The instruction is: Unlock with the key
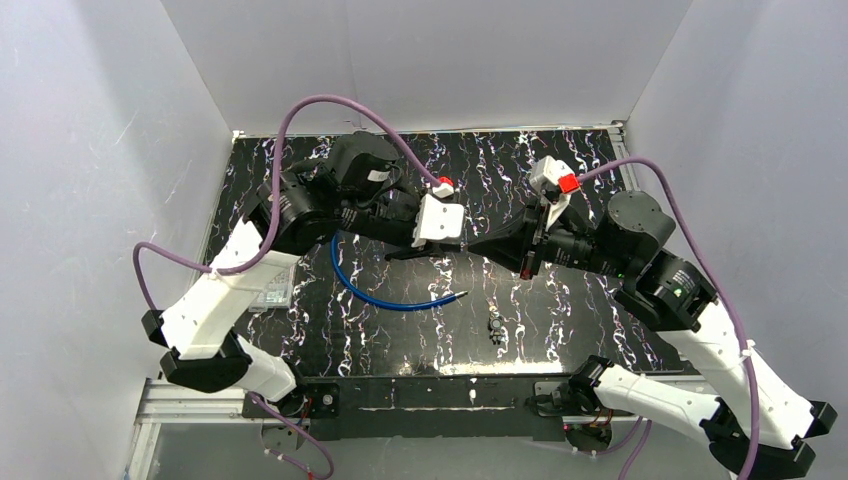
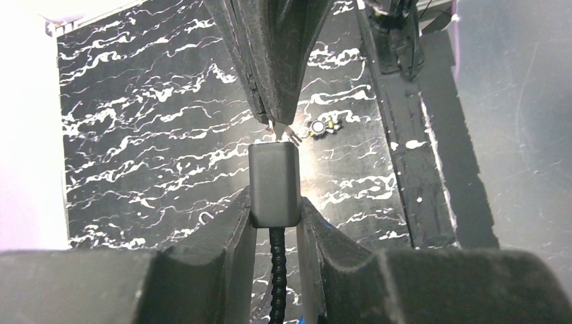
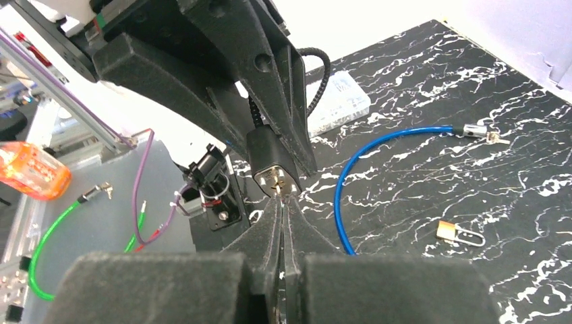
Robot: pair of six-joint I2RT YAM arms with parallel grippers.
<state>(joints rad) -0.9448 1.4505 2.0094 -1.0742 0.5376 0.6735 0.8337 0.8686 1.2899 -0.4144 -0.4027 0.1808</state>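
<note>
Only a sliver of the key (image 2: 283, 129) showed: a bit of bright metal poking out of pinched fingertips. The rest of it was buried between the pads, and from the right wrist camera it was no more than a thin line. Whether its blade had entered the keyhole could not be told, and from above the meeting point was too small to read.

Both arms reached up and inward over the marbled black table (image 1: 560, 320), their claws meeting tip to tip above the middle of it. The left gripper (image 2: 274, 206) was clenched on the black lock body (image 2: 273, 182), one finger on each side. The lock's metal face was turned toward the other arm, and a ribbed black cable sleeve (image 2: 275, 270) ran back between the fingers. The right gripper (image 3: 283, 212) was clamped fully closed on the key, which sat right at the lock's metal face.

The blue cable (image 1: 385, 300) looped down onto the table below the left claw, its free metal end resting there. A small brass padlock (image 3: 459, 233) lay on the table, well apart from both claws.
</note>
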